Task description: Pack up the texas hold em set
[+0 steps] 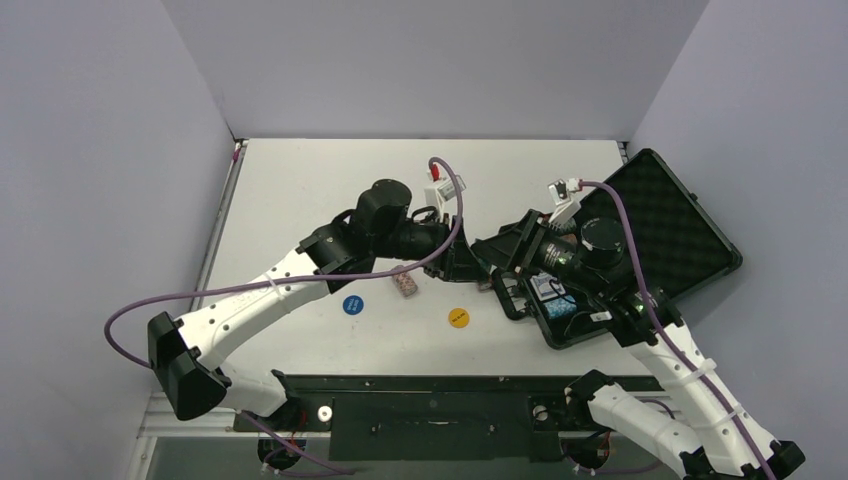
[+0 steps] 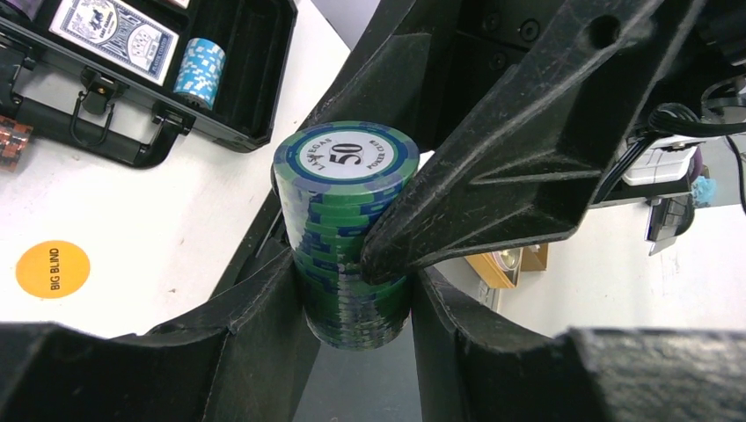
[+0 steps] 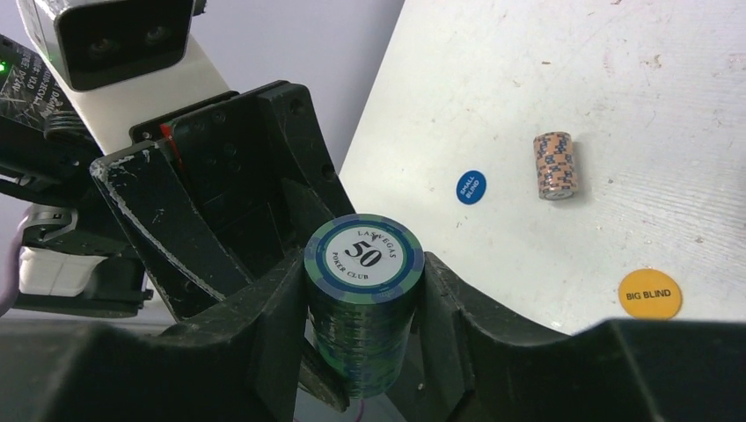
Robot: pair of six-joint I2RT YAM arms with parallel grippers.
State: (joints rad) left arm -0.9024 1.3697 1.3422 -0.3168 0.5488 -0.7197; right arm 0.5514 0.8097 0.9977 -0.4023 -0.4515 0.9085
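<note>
From above, the open black case [image 1: 660,230] sits at the right of the bench [image 1: 300,200]. The left end effector [image 1: 462,262] and the right end effector [image 1: 492,256] meet just left of its tray, above the bench. What they share is hidden here. Further left of the case, a tan chip stack [image 1: 405,285], a blue disc [image 1: 352,305] and a yellow disc [image 1: 458,318] lie loose on the bench.

The left wrist view shows a green chip stack [image 2: 347,229], with a "50" face on top, clamped partway open between the left end effector's fingers. One finger of the right end effector presses on its side higher up. In the case behind it lie a card deck [image 2: 113,35] and a light blue chip stack [image 2: 198,72].

In the right wrist view the right end effector's fingers sit against both sides of the green stack. They are closed to its width, so both arms hold it at once.

The stack is probably dense for its size and rigid chip by chip, but it is only loose discs with smooth faces. It is likely to shear or shed any chips the fingers do not cover. The safest hold looks to be across the striped edges at mid-height, spanning as many chips as possible. The stack should stay close to upright until it reaches a slot in the case.
</note>
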